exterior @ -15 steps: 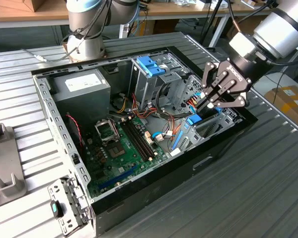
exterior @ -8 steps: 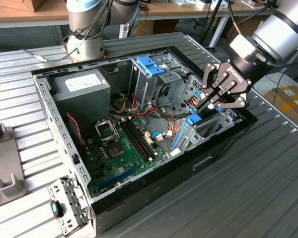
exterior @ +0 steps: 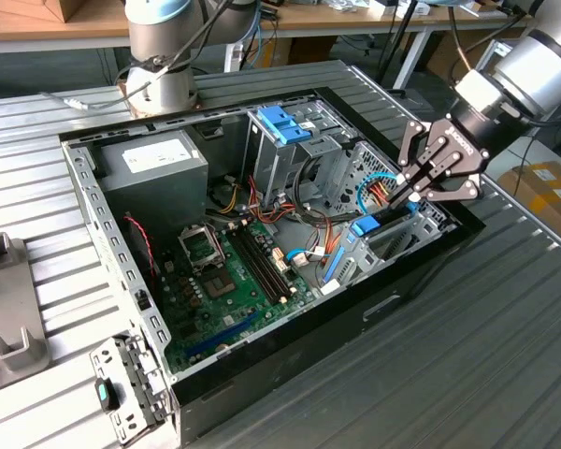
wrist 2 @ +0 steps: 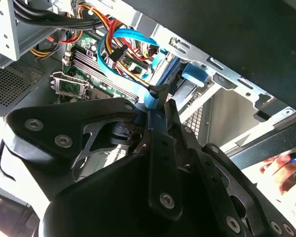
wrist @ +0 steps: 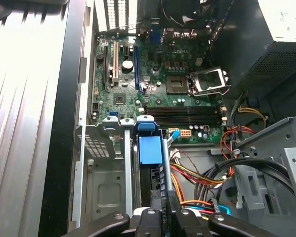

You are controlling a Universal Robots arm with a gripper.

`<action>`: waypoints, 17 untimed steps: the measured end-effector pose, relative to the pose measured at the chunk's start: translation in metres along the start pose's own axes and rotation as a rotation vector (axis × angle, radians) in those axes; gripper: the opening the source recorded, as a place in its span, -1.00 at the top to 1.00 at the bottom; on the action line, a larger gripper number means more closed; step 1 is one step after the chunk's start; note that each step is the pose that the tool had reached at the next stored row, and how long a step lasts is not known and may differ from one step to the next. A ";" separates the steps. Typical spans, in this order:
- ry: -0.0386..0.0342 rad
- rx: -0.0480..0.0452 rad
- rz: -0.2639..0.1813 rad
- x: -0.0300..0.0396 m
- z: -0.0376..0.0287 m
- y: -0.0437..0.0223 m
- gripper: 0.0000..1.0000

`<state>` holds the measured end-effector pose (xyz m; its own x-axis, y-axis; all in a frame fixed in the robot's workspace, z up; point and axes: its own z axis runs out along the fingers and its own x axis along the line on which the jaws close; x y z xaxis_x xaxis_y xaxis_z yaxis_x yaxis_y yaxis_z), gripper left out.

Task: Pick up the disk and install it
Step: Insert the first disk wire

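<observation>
We saw the gripper [exterior: 404, 198], a black metal linkage with bolted joints, reaching into the open computer case [exterior: 103, 206] at the exterior view's right. Its fingers were drawn together, pinching the end of the disk [exterior: 366, 225].

The disk stood on edge in a slot of the perforated sheet-metal cage [wrist: 99, 148] at the case's corner. It was a thin grey slab edged with glossy bright blue plastic. Its long axis ran from the gripper toward the green motherboard [exterior: 234, 281], with the narrow edge facing up.

The exterior view gave the whole layout. It showed the boxy grey power supply [exterior: 159, 164], a blue bracket [exterior: 282, 123] atop the tall cage, and the ribbed metal table [exterior: 505, 355] under the case.

The first wrist view looked along the disk's upper edge. There the blue rail [wrist: 150, 150] ended in a rounded tab just short of the memory slots [wrist: 182, 114].

The second wrist view came from the other side. It showed the fingertips [wrist 2: 164, 111] closed on blue plastic, with flat blue cables [wrist 2: 130, 37] and bundled red, yellow and orange wires [wrist 2: 91, 15] looping beyond.
</observation>
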<state>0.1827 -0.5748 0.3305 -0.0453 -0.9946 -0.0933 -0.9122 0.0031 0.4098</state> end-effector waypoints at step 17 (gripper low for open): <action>-0.0088 -0.0020 -0.007 0.0004 0.0010 0.0005 0.66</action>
<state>0.1818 -0.5750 0.3298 -0.0429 -0.9937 -0.1039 -0.9117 -0.0036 0.4110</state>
